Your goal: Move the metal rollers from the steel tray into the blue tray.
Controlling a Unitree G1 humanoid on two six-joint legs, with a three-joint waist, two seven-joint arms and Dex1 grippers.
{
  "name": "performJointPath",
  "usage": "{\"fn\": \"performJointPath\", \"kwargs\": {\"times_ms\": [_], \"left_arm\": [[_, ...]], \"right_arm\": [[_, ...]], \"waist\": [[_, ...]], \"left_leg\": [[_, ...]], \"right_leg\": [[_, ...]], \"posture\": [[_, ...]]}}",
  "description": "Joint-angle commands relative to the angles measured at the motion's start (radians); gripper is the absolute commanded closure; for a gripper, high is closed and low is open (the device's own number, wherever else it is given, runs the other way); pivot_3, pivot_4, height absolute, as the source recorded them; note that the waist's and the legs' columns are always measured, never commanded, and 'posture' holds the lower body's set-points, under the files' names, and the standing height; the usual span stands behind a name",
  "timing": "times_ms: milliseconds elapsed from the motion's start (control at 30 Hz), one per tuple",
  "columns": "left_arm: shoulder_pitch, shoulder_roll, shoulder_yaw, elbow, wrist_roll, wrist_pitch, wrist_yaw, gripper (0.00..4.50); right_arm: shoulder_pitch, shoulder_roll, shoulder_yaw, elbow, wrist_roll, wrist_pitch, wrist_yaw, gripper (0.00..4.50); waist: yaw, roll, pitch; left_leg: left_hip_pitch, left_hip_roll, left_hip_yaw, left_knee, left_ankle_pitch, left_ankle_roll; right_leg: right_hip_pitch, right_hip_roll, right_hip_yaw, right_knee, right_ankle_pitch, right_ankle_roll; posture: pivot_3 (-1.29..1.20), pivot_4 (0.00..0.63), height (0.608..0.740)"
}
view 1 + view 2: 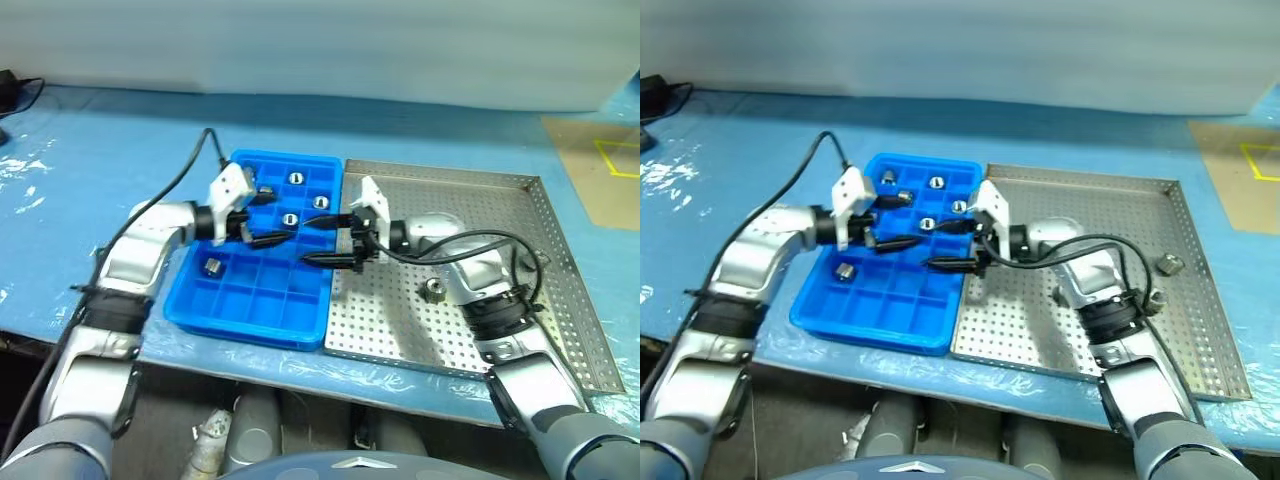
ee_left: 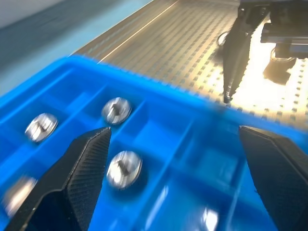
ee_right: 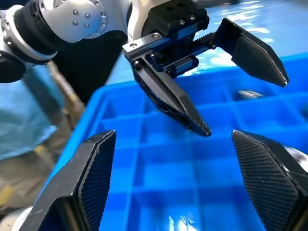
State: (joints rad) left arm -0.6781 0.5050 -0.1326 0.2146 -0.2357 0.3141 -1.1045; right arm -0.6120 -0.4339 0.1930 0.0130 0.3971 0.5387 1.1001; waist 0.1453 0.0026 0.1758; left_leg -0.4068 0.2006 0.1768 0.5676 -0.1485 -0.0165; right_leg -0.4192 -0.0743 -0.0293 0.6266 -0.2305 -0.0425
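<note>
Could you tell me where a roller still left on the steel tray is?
In the left eye view, one metal roller sits on the steel tray, toward its near middle, right beside the robot's right forearm and apart from the blue tray.

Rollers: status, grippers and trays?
Left gripper and right gripper open, empty, over blue tray. Seven metal rollers binned; a few left in steel tray. Nothing in the way.

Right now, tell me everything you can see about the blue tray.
The blue tray is bright blue glossy plastic, rectangular, divided by low walls into a grid of small square compartments. It lies flat on the blue-covered table, its side against the steel tray. Several compartments each hold one metal roller. Both open grippers hover above it.
</note>
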Motion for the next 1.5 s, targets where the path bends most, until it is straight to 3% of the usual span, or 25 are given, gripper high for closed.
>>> {"fn": "performJointPath", "kwargs": {"times_ms": [33,300,533,733,1133,1467,1500], "left_arm": [[-0.078,-0.047,-0.076,0.127,0.048,-0.107,-0.068,0.04],[-0.25,-0.228,-0.179,0.442,0.116,-0.307,-0.214,0.04],[-0.354,-0.4,-0.201,0.69,0.171,-0.452,-0.258,0.04],[-0.412,-0.499,-0.201,0.848,0.232,-0.543,-0.249,0.04],[-0.446,-0.583,-0.2,1.028,0.388,-0.63,0.038,0.04],[-0.417,-0.586,-0.181,1.035,0.397,-0.623,-0.051,0.04],[-0.414,-0.583,-0.178,1.035,0.395,-0.62,-0.063,0.21]], "right_arm": [[0.062,-0.053,-0.087,-0.124,0.036,0.043,-0.053,0.55],[0.333,-0.131,-0.279,-0.446,0.107,0.184,-0.248,0.55],[0.57,-0.118,-0.42,-0.683,0.169,0.268,-0.422,0.55],[0.675,-0.106,-0.478,-0.79,0.209,0.298,-0.524,0.55],[0.776,-0.12,-0.527,-0.844,0.246,0.284,-0.608,0.55],[0.765,-0.129,-0.495,-0.823,0.235,0.271,-0.632,0.55],[0.763,-0.13,-0.494,-0.819,0.234,0.27,-0.632,0.55]], "waist": [[-0.017,0.0,0.0],[-0.085,0.0,0.0],[-0.145,0.0,0.0],[-0.193,0.001,-0.001],[-0.253,0.001,-0.001],[-0.282,0.001,-0.001],[-0.285,0.001,-0.001]], "left_leg": [[0.0,0.0,0.0,0.0,0.0,0.0],[0.0,-0.003,0.001,-0.002,-0.001,0.002],[0.004,-0.003,0.003,0.003,-0.006,0.011],[0.007,-0.002,0.003,0.005,-0.009,0.014],[0.002,-0.009,0.003,0.009,-0.015,0.025],[0.001,-0.011,0.003,0.01,-0.016,0.027],[0.001,-0.011,0.002,0.01,-0.016,0.027]], "right_leg": [[0.0,0.0,0.0,0.0,0.0,0.0],[0.0,0.002,0.001,-0.002,0.001,0.002],[0.007,0.002,0.003,-0.007,0.002,0.004],[0.014,0.001,0.004,-0.015,0.005,0.009],[0.016,-0.002,0.004,-0.023,0.006,0.011],[0.017,-0.006,0.004,-0.023,0.006,0.012],[0.017,-0.006,0.004,-0.024,0.006,0.012]], "posture": [[-0.1,0.15,0.74],[-0.39,0.15,0.74],[-0.58,0.15,0.74],[-0.67,0.15,0.74],[-0.7,0.15,0.74],[-0.69,0.15,0.74],[-0.69,0.15,0.74]]}}
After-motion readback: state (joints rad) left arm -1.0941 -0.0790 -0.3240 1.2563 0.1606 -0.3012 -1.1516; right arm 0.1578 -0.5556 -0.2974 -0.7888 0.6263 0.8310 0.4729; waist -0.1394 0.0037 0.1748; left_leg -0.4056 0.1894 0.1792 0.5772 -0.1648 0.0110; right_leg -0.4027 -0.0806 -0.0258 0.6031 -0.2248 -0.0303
